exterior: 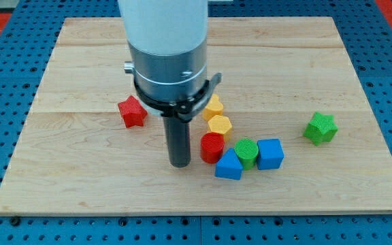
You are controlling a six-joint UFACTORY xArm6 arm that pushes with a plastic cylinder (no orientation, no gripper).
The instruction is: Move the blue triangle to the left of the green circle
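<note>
The blue triangle (229, 165) lies on the wooden board near the view's bottom middle, touching the lower left side of the green circle (246, 152). A red cylinder (212, 146) sits just left of the green circle and above the blue triangle. A blue cube (270, 153) touches the green circle on its right. My tip (180, 163) rests on the board left of the red cylinder and left of the blue triangle, with a small gap to both.
Two yellow blocks (213, 107) (219, 125) sit above the red cylinder. A red star (133, 111) lies to the view's left of the rod. A green star (320, 128) lies at the right. The wooden board (80, 184) rests on a blue pegboard.
</note>
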